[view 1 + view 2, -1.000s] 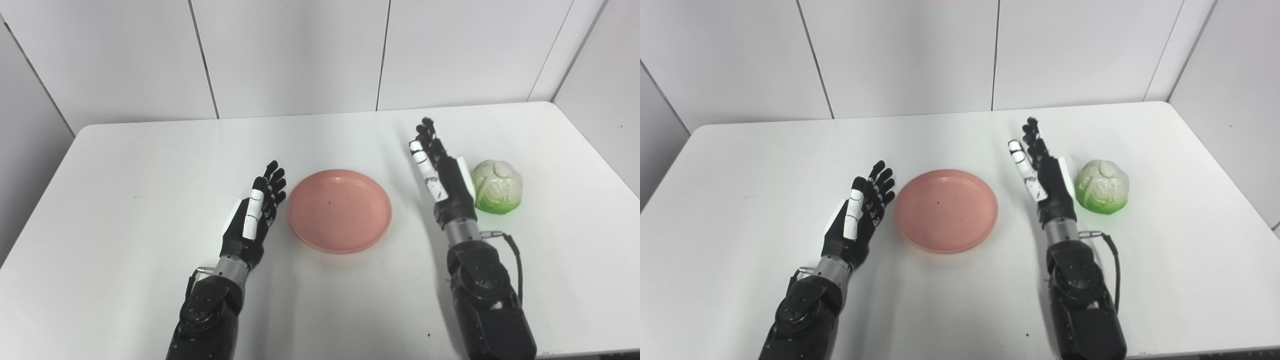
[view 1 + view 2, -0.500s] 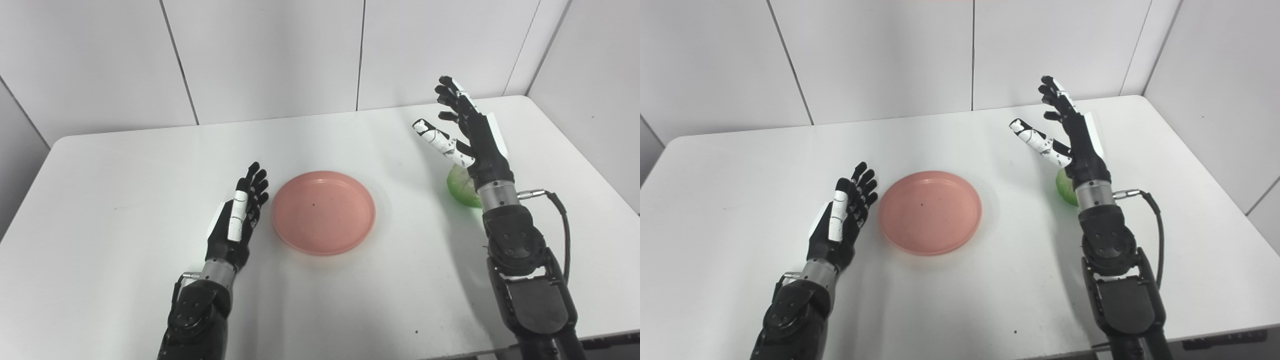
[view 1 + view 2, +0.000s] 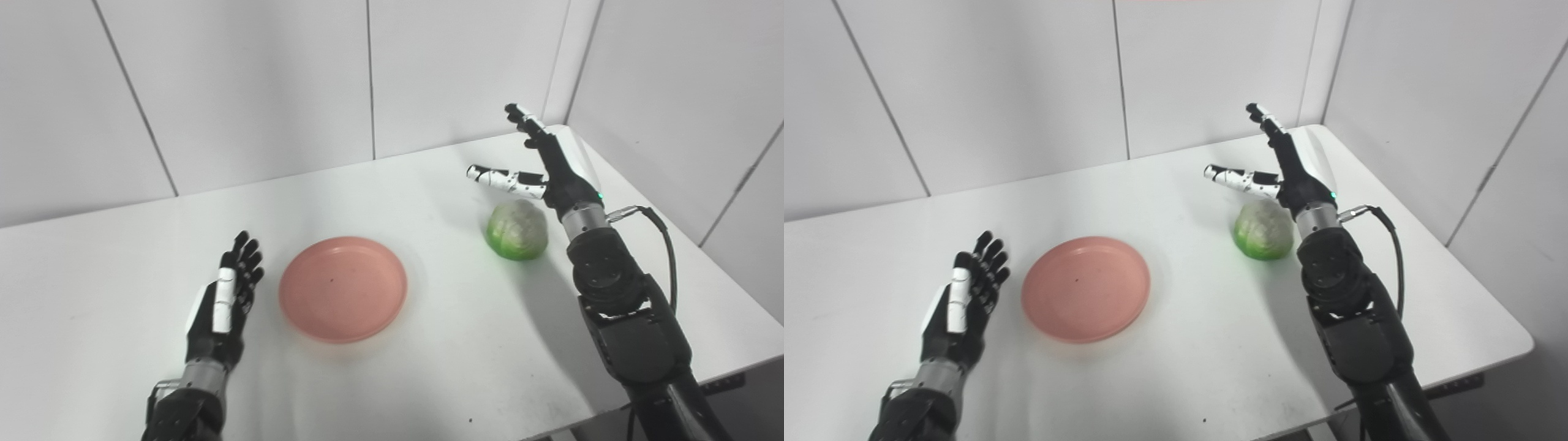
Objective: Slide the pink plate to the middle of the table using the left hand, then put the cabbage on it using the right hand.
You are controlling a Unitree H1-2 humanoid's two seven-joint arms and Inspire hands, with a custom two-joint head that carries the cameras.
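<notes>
Plate [image 3: 343, 288]: pink, shallow, round, empty; lay flat near mid-table [image 3: 429, 380], rim up. Cabbage [image 3: 516, 230]: pale top, green base, rounded; stood on the table well right of the plate, not touching it. Left hand [image 3: 222, 307]: open, fingers together and straight, holding nothing, just left of the plate's rim; contact could not be told. Right hand [image 3: 551, 168]: open, thumb spread wide from the fingers, raised above and behind the cabbage, apart from it, holding nothing. Handling, judged: the cabbage looked like a light, stiff, glossy model, likely to roll or slip from a shallow pinch; best taken from above, fingers on the far flank and thumb on the near one, around its widest girth. Plate seemed light and rigid, apt to skid if nudged while the cabbage was set down.
</notes>
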